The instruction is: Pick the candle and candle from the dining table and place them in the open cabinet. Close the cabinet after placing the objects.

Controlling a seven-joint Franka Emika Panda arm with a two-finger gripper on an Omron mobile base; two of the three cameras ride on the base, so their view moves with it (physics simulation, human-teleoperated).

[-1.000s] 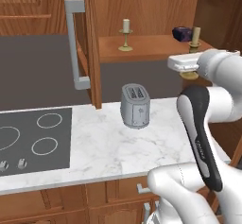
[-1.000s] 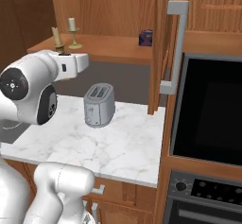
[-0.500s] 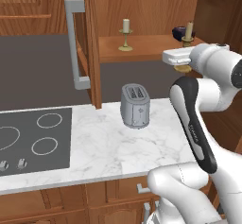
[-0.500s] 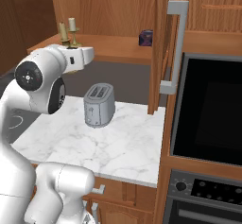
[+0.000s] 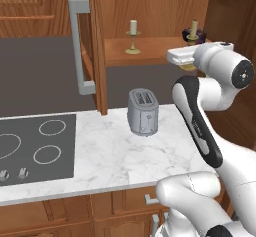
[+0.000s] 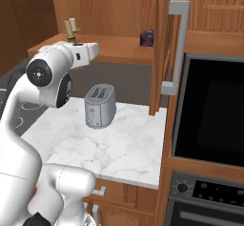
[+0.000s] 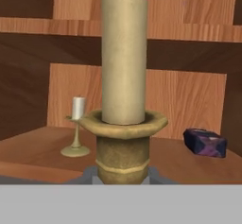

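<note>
Even, soft rendered light, no glare. Cabinet (image 5: 150, 11) interior dim toward upper frame. Faint shadow under toaster (image 5: 143, 112). All views sharp, undistorted.

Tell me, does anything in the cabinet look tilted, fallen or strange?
Nothing stands out. The thin candle on its slim brass stick stands upright on the wooden shelf, the thick cream candle in its brass holder is upright too, and the small dark purple box lies flat.
</note>
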